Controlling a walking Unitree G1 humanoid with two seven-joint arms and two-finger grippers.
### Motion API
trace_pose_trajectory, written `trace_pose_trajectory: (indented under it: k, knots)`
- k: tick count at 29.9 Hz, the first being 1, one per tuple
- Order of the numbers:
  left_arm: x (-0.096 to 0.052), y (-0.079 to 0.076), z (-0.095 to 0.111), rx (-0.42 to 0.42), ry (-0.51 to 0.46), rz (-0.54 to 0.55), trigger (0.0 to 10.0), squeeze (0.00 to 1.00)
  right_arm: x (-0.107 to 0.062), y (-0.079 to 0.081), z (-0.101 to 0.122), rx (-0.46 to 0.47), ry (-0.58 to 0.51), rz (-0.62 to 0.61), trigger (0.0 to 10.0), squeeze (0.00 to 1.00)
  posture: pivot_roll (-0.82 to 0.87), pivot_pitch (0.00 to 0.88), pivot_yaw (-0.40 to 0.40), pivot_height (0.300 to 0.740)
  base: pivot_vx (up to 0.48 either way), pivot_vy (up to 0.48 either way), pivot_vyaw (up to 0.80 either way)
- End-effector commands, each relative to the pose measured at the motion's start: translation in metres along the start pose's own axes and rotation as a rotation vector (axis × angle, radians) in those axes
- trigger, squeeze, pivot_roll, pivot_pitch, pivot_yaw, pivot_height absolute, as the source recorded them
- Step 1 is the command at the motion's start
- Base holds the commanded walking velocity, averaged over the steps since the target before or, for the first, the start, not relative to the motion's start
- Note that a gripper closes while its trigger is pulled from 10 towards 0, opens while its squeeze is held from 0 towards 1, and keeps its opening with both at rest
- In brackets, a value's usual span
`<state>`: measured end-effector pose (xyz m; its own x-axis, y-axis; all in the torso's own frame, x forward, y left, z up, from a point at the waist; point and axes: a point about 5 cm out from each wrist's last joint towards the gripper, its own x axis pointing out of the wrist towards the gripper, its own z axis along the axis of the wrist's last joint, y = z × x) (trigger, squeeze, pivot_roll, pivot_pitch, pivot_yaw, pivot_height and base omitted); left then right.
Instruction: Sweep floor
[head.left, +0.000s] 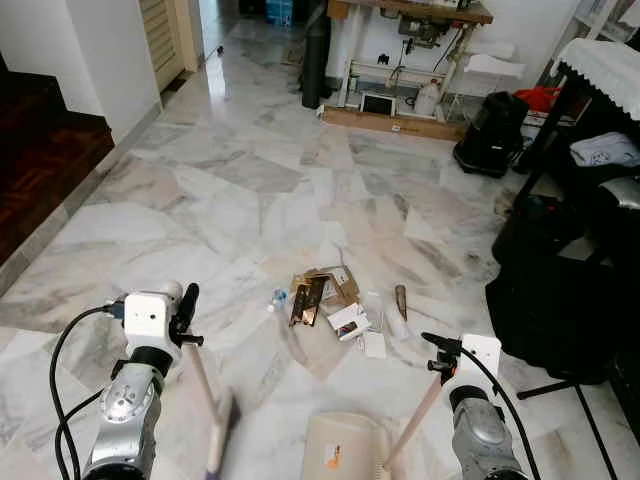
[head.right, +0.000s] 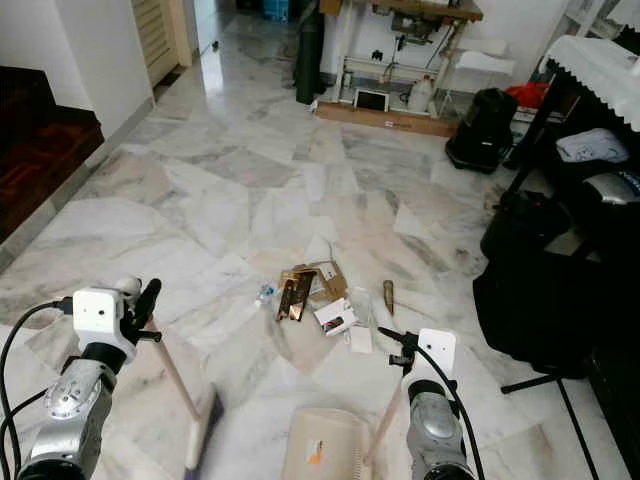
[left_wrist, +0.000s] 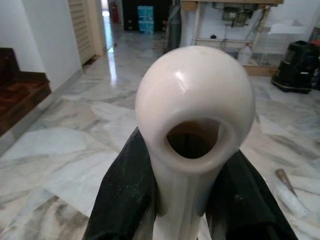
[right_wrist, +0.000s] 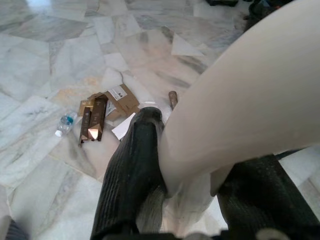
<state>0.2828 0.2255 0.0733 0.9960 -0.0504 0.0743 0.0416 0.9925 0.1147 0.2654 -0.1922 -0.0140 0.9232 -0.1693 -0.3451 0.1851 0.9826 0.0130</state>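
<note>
Left gripper (head.left: 187, 318): seen at the lower left of the head views; its fingers (left_wrist: 122, 200) are closed around the cream broom handle (left_wrist: 192, 135), whose rounded, holed end is seen close up in the left wrist view.
Broom (head.right: 180, 385): the handle is slanted down from the left gripper to the bristle head (head.right: 203, 428), which is resting on the floor to the left of the dustpan.
Right gripper (head.left: 443, 352): seen at the lower right of the head views; its fingers (right_wrist: 132, 170) are clamped on the cream dustpan handle (right_wrist: 240, 100).
Dustpan (head.left: 345, 445): a cream pan is set on the floor between the two arms, near the bottom edge, with an orange sticker on it; its long handle is angled up to the right gripper.
Litter (head.left: 325, 300): a scatter is lying on the marble floor (head.left: 240, 190) ahead of the dustpan, made up of flattened brown cardboard boxes (right_wrist: 107, 107), white paper scraps, a small clear bottle with a blue label (right_wrist: 65, 122) at the left of the pile, and a brown tapered object (head.left: 400, 300) at the right.
Surroundings: a sewing-machine desk (head.left: 410, 10) is standing against the far wall, a black vacuum cleaner is placed to its right, dark furniture is ranged along the right side, and a dark wooden step (head.left: 40, 160) is seen at the left.
</note>
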Motion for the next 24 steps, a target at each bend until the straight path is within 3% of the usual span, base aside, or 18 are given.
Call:
trace_pose_trajectory:
  k: [1, 18, 24]
  knots:
    - [0.003, -0.008, 0.004, 0.026, -0.010, -0.045, 10.0, 0.00, -0.001, 0.001, -0.003, 0.017, 0.017, -0.015, 10.0, 0.00, 0.05, 0.000, -0.088, 0.740, 0.000, 0.000, 0.00]
    - [0.017, 0.005, 0.008, 0.035, 0.023, -0.056, 10.0, 0.00, -0.008, 0.024, -0.014, 0.059, 0.046, -0.002, 10.0, 0.00, 0.07, 0.000, 0.013, 0.740, 0.000, 0.000, 0.00]
    - [0.022, 0.007, 0.016, 0.032, -0.007, -0.049, 10.0, 0.00, -0.009, 0.031, -0.014, 0.060, 0.038, 0.022, 10.0, 0.00, 0.07, 0.000, -0.006, 0.740, 0.000, 0.000, 0.00]
